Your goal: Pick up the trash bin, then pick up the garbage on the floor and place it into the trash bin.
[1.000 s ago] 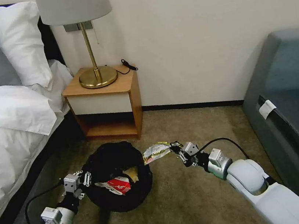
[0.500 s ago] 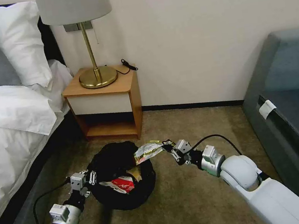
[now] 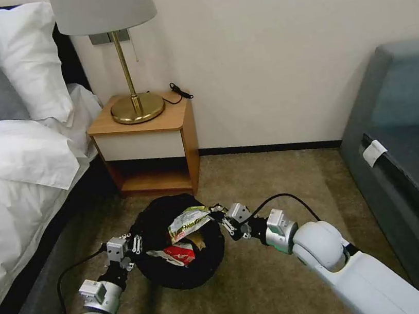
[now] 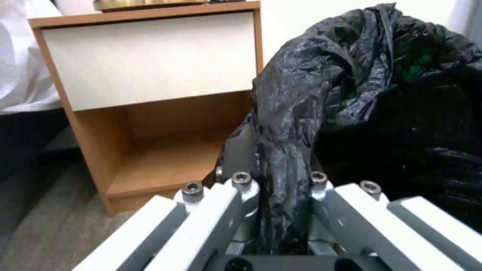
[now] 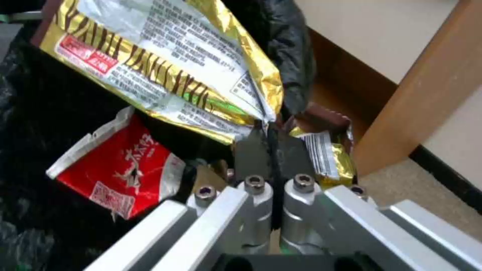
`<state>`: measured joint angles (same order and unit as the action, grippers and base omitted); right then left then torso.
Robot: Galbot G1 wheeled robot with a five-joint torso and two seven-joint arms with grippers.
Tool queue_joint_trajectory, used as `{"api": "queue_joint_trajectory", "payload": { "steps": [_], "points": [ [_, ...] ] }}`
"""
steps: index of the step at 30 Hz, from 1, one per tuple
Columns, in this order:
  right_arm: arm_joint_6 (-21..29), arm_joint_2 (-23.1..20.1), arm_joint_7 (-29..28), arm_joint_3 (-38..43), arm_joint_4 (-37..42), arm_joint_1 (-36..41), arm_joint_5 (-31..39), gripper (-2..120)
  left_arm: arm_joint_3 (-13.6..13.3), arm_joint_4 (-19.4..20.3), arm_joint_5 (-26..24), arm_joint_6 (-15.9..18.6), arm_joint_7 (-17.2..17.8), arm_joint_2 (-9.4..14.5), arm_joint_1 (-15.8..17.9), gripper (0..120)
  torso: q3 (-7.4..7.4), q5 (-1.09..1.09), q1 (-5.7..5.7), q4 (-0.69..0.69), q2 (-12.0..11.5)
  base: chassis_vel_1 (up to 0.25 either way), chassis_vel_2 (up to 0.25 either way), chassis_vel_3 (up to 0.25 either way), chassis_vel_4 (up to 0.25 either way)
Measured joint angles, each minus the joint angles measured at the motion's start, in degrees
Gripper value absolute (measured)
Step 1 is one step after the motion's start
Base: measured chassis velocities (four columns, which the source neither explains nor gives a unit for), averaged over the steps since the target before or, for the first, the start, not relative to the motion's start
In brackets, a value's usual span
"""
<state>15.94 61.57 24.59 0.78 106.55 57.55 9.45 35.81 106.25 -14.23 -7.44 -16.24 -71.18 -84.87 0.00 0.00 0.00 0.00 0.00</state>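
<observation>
Gold foil wrapper [image 3: 188, 221] in clamped right pincer [image 3: 221, 216], long axis across trash bin [image 3: 184, 272], left pincer [image 3: 134, 243] gripping rim

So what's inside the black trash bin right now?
Inside the trash bin lies a crushed red-and-white cup with something brownish beside it. The right gripper holds a gold wrapper over the opening, hiding what lies beneath. The left gripper pinches the bag's edge.

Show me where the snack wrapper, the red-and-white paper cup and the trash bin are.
snack wrapper [image 5: 165, 71], right wrist view, on its printed face.
red-and-white paper cup [image 5: 118, 165], right wrist view, on its red side.
trash bin [image 3: 185, 277], head view, on its bag-covered near wall.
</observation>
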Motion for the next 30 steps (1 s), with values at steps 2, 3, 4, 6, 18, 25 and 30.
{"api": "queue_joint_trajectory", "payload": {
  "steps": [2, 3, 4, 6, 18, 25, 30],
  "points": [
    [-0.1, 0.3, 0.1, -1.0, -1.1, -1.4, 0.2, 0, -0.4, -0.1, 0.0, 0.0, 0.0, 0.0, 0.1, 3, 0.00, 0.00, 0.00, 0.00, 0.0, 0.000, 0.000, 0.000, 0.000],
    [-0.1, 0.3, 0.1, -1.0, -1.1, -1.4, 0.2, 0, -0.4, -0.1, 0.0, 0.0, 0.0, 0.0, 0.1, 3, 0.00, 0.00, 0.00, 0.00, 0.0, 0.000, 0.000, 0.000, 0.000],
    [-0.1, 0.4, 0.1, -1.5, -1.6, -2.0, 0.4, 0, -0.5, -0.1, 0.0, 0.0, 0.0, -0.1, 0.1, 3, 0.00, 0.00, 0.00, 0.00, 0.0, 0.000, 0.000, 0.000, 0.000],
    [-0.1, 0.5, 0.2, -2.0, -2.1, -2.5, 0.5, 0, -0.6, -0.2, 0.0, 0.0, 0.0, -0.1, 0.1, 3, 0.00, 0.00, 0.00, 0.00, 0.0, 0.000, 0.000, 0.000, 0.000],
    [-0.5, 2.5, 0.6, -6.5, -5.6, -6.0, 0.8, 0, -1.7, -1.5, -0.7, 0.2, 0.6, 0.1, 1.7, 3, -0.01, -0.01, 0.00, 0.00, 0.0, 0.000, 0.000, 0.000, 0.000],
    [-1.2, 2.7, 0.1, -6.7, -6.4, -6.2, 0.4, 12, -1.5, -2.0, -1.1, 0.4, 0.8, 0.6, 2.2, 3, 0.00, -0.01, 0.00, 0.00, 0.0, 0.000, 0.000, 0.000, 0.000],
    [-1.8, 2.6, -0.1, -6.5, -7.1, -6.5, 0.5, 32, -1.4, -2.1, -1.5, 0.7, 0.9, 0.9, 2.5, 3, 0.00, 0.00, 0.00, 0.00, 0.0, 0.000, 0.000, 0.000, 0.000]
  ]
}}
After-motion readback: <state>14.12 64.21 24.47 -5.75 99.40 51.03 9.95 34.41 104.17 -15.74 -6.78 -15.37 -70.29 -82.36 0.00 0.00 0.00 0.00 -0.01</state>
